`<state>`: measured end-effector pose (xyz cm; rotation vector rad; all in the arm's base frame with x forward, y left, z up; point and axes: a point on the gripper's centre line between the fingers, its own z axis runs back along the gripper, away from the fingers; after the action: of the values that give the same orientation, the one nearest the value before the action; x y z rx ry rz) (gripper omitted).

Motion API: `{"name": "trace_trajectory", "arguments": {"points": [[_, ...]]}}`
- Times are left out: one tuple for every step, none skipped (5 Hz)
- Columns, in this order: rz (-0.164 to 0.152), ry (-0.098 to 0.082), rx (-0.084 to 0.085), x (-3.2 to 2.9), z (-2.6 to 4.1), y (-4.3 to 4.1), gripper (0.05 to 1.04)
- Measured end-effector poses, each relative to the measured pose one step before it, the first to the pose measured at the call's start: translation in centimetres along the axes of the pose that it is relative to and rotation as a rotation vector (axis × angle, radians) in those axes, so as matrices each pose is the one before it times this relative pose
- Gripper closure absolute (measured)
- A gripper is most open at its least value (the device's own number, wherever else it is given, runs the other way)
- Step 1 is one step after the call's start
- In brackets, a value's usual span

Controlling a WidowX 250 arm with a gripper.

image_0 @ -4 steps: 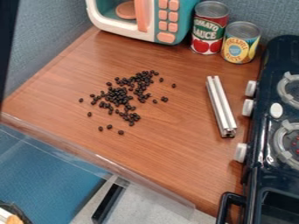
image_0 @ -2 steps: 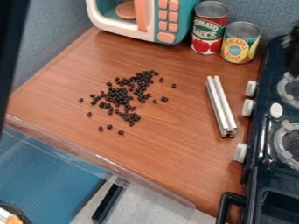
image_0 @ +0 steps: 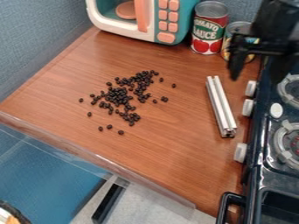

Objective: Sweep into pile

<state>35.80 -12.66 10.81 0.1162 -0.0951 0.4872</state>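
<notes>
In the camera view, find the gripper (image_0: 259, 72) at the upper right, in front of the yellow can (image_0: 236, 27) and over the far end of the stove (image_0: 262, 144). Looks spread, with fingers (image_0: 236, 63) apart and clamped on nothing. Find the metal bar (image_0: 221, 106) lying on the counter (image_0: 175, 162), down and to the left of the gripper in the view, just beside the stove. Runs lengthwise toward the camera, slanting slightly rightward at the near end, roughly along the stove's front edge. Seems meant as the sweeper. Calls, most likely, for a shift left and toward the camera, then a descent, with a grip across the narrow width rather than along the length. Note the beans (image_0: 118, 94) well apart from the bar, to its left: a loose dark heap with strays around, several toward the camera. Probably needs pushes from more than one side, at the risk of scattering more.

Hard to judge: height of the gripper above the counter. Hard to trace, too: its right-hand finger in the view, dark against the dark stove. Partly hides the yellow can and the stove's far end. Cut off at the top edge: the arm and the toy microwave (image_0: 149, 24); at the right edge, the stove.
</notes>
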Motion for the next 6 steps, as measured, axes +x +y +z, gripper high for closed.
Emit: {"name": "trace_trajectory", "arguments": {"points": [[0.0751,-0.0224,-0.0219,1.174,-1.551,2.161,0.084],[0.0846,-0.0046,-0.0337,0.284,-2.331,1.041,0.084],[0.1602,-0.0049,-0.0768,0.622,-0.595,-0.486,0.084],[0.0904,-0.0122,-0.0347,0.398,0.457,-0.779,0.084],[0.0376,-0.0047,-0.0147,0.324,-0.084,-0.93,0.084],[0.0085,0.0052,0.0285,-0.135,-1.417,-0.046,0.084]]}}
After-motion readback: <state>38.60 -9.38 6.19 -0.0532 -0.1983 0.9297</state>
